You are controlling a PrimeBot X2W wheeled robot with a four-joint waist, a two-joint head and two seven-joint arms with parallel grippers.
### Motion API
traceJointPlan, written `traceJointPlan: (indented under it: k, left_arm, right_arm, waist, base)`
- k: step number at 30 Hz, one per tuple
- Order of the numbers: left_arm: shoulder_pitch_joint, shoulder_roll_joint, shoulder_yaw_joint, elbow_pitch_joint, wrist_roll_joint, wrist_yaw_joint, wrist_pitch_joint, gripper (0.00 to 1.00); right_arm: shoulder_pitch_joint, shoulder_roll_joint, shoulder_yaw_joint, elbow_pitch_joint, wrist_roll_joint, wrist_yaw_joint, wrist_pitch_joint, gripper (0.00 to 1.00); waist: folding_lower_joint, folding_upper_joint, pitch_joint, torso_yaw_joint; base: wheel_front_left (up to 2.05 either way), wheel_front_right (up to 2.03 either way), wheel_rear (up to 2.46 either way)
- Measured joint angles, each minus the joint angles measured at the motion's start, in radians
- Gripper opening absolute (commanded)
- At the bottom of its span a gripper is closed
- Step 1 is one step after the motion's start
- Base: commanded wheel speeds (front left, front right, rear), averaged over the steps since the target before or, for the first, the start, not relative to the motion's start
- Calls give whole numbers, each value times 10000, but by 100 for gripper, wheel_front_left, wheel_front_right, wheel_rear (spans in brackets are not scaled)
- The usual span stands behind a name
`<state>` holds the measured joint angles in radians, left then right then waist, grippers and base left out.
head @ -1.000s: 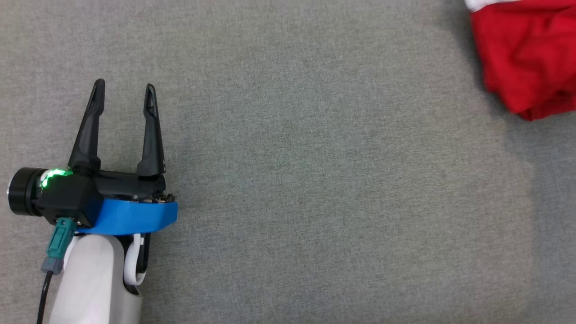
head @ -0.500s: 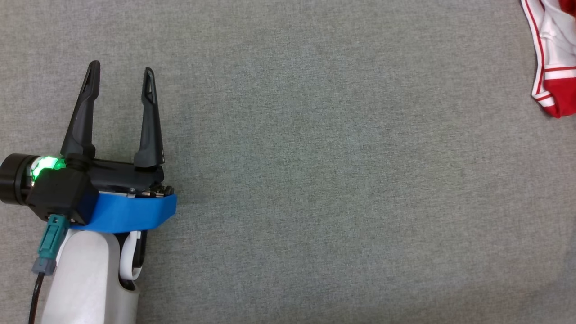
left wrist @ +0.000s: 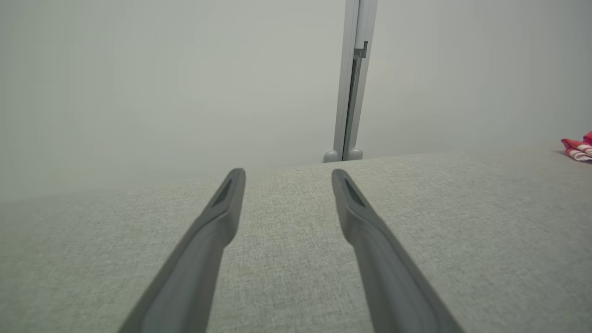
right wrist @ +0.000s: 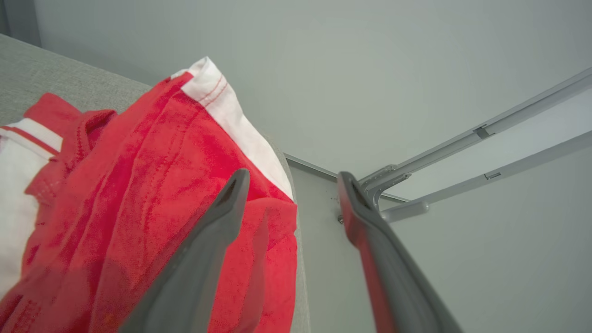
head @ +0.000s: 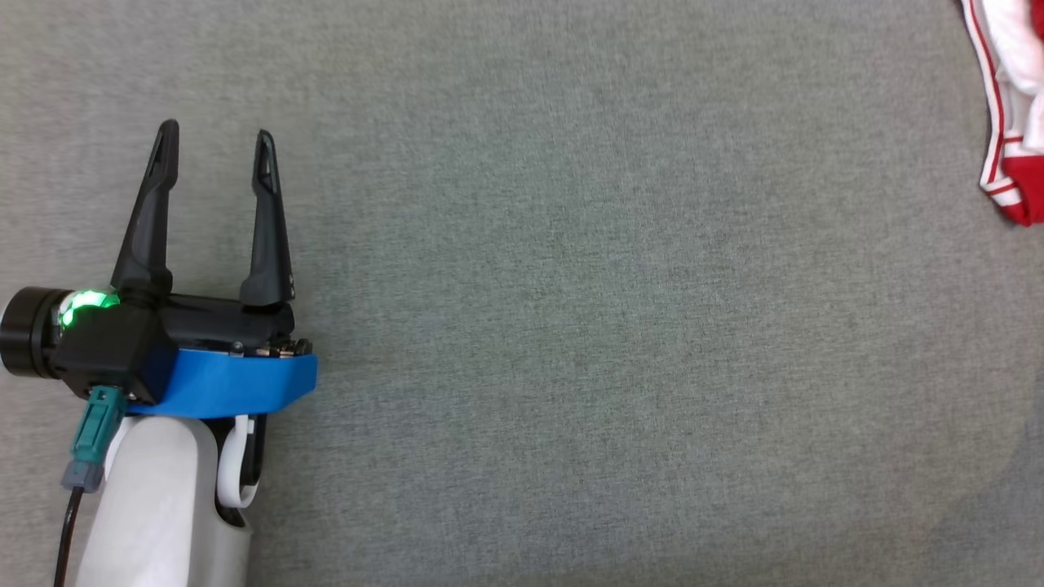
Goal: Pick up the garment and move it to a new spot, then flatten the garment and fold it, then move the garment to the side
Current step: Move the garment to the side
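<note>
The garment (head: 1014, 122), red with white panels and stripes, lies bunched at the far right edge of the grey cloth surface; in the left wrist view the garment (left wrist: 576, 149) is a small patch far to the right. My left gripper (head: 214, 140) hovers at the left, open and empty, a long way from it. In the right wrist view my right gripper (right wrist: 292, 178) is open, its fingers spread with nothing between the tips. The garment (right wrist: 138, 194) sits under and beside that gripper's left finger (right wrist: 217, 217), at the surface's edge.
The grey cloth surface (head: 571, 326) stretches wide between my left gripper and the garment. Its right edge (right wrist: 300, 277) drops off just past the garment. A pale wall with a metal post (left wrist: 351, 92) stands behind the far edge.
In the head view the garment has gone further right: a big red bunch before, now just a white-and-red edge at the frame's border. My left gripper has hardly moved.
</note>
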<state>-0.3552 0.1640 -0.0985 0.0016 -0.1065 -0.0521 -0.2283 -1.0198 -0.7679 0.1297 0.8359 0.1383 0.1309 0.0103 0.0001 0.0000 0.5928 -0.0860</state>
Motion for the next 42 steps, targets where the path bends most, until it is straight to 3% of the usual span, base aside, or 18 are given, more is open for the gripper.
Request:
traceJointPlan:
  k: [7, 16, 27, 42]
  left_arm:
    - [490, -86, 176, 470, -272, 134, -201, 100]
    - [1521, -148, 316, 832, -566, 230, -290, 100]
    - [2387, -291, 307, 1406, -792, 255, -307, 100]
    - [2893, -380, 130, 2096, -970, 236, -320, 100]
  right_arm:
    - [65, 731, -284, -42, -159, 0, -1227, 100]
    - [1508, 2560, 192, -1258, 378, -2, -2520, 100]
    - [4181, 4684, 447, -3185, 652, -2, -2702, 100]
    - [7969, 6401, -1406, -5743, 247, -2, -2174, 100]
  waist:
    - [-1, 0, -1056, 277]
    - [-3, 0, -2568, 423]
    - [-3, 0, -4085, 640]
    - [-3, 0, -5271, 579]
  base:
    - [0, 0, 0]
    - [0, 0, 0]
    - [0, 0, 0]
    - [0, 0, 0]
